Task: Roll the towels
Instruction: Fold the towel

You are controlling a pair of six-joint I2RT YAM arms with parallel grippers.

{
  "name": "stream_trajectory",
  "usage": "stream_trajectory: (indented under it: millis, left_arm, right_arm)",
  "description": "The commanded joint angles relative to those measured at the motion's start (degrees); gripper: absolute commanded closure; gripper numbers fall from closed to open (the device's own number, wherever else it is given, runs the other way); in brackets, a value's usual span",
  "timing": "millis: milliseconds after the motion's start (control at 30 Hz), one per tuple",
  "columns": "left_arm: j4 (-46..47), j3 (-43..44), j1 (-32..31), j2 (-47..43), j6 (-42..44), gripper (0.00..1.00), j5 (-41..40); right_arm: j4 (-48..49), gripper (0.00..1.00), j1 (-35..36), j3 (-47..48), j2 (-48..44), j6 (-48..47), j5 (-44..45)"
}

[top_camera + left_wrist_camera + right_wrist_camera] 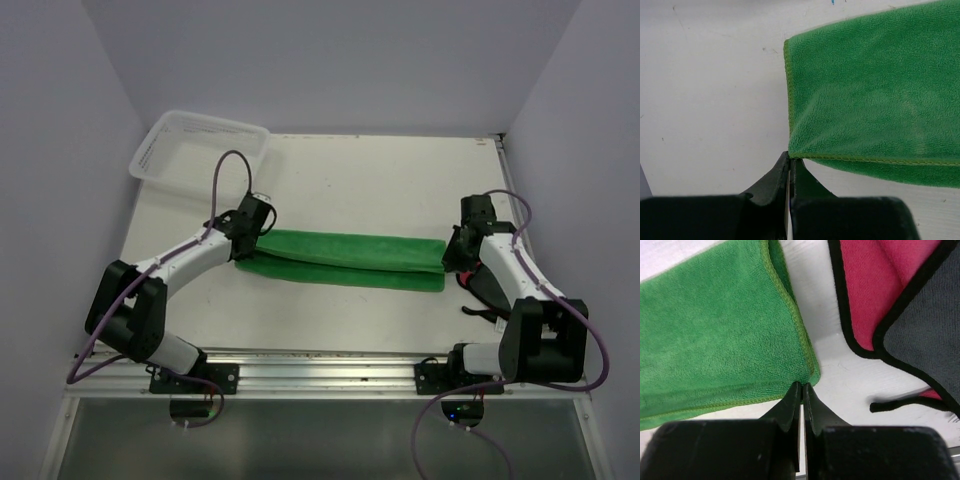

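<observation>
The green towel (340, 259) lies folded into a long strip across the middle of the table. My left gripper (243, 246) is shut on its left near corner, and the left wrist view shows the fingertips (790, 156) pinching the hemmed corner of the green towel (875, 90). My right gripper (450, 262) is shut on the right near corner, which the right wrist view (802, 386) shows nipped at the edge of the green towel (715, 340). The red towel (875, 285) (483, 300), with its dark grey underside turned up, lies just right of it, mostly hidden under the right arm.
A white mesh basket (200, 145) stands at the back left, hanging over the table's edge. Purple walls close in the left, back and right sides. A metal rail (320, 365) runs along the near edge.
</observation>
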Motion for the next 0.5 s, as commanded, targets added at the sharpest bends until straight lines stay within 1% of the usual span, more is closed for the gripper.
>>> stream_trajectory:
  millis: [0, 267, 333, 367, 433, 467]
  left_arm:
    - [0.2, -0.7, -1.1, 0.0, -1.1, 1.0, -3.2]
    - [-0.1, -1.1, -1.8, 0.1, -1.2, 0.99, -4.2]
    - [-0.1, -1.5, -2.4, 0.0, -1.3, 0.97, -4.5]
    - [-0.1, -1.6, -2.6, -0.1, -1.3, 0.93, -4.6]
    - [-0.1, -1.6, -3.0, 0.1, -1.3, 0.89, -4.8]
    - [-0.1, -1.6, -3.3, 0.0, -1.3, 0.87, -4.8]
  right_arm:
    - [0.6, 1.0, -0.3, -1.3, -1.3, -1.2, 1.3]
    - [0.0, 1.0, -0.4, -1.0, 0.6, -1.8, 1.3]
    - [0.0, 1.0, -0.3, -1.2, 0.6, -1.8, 1.1]
    - [0.1, 0.98, -0.3, -1.3, 0.6, -1.8, 0.9]
    - [0.1, 0.98, -0.1, -1.4, 0.6, -1.8, 0.6]
    - [0.1, 0.95, -0.1, -1.4, 0.7, -1.9, 0.5]
